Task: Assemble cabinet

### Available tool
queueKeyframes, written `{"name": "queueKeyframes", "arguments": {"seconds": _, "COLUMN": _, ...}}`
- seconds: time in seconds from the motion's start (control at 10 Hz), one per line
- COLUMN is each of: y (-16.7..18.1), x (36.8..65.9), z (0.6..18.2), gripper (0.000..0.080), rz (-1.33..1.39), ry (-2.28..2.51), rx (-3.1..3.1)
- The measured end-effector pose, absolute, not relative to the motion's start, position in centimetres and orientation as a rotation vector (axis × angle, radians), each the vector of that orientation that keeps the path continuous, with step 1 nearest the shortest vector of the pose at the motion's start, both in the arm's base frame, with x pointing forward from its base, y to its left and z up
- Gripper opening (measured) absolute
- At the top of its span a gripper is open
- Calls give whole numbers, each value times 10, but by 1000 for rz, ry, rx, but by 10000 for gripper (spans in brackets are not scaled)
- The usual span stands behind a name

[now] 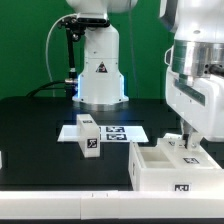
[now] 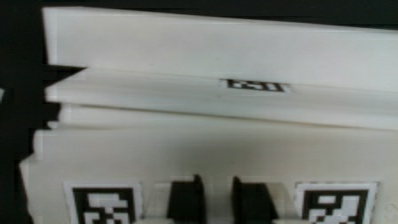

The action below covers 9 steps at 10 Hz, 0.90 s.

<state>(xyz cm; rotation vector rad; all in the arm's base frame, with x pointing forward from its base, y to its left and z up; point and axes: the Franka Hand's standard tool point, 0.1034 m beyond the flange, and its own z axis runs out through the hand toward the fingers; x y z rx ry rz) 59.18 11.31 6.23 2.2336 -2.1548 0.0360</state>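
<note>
Cabinet box near the front, on the exterior view's right, with the gripper down at its far wall.

My white cabinet box sits open side up, with the gripper low over its far wall. In the wrist view the fingers straddle white plastic, but I cannot tell whether they are clamped. I'd centre that wall between them before squeezing, staying well apart from the small tagged block by the marker board.

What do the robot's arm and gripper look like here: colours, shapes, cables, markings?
The arm is white and rounded; its base carries a triangular warning sticker and a blue glowing ring. A black cable loops beside it. The gripper has a boxy white body with a grey band; its fingers look dark.
</note>
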Motion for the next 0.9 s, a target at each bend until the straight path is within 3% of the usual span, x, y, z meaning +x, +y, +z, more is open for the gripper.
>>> {"name": "queueKeyframes", "arguments": {"seconds": 0.6, "y": 112, "x": 593, "z": 62, "gripper": 71, "rz": 10, "ry": -2139, "rx": 2212}}
{"name": "queueKeyframes", "arguments": {"seconds": 0.7, "y": 112, "x": 593, "z": 62, "gripper": 296, "rz": 10, "ry": -2139, "rx": 2212}}
{"name": "queueKeyframes", "arguments": {"seconds": 0.8, "y": 112, "x": 593, "z": 62, "gripper": 296, "rz": 10, "ry": -2139, "rx": 2212}}
{"name": "queueKeyframes", "arguments": {"seconds": 0.9, "y": 114, "x": 594, "z": 65, "gripper": 480, "rz": 13, "ry": -2148, "rx": 2214}}
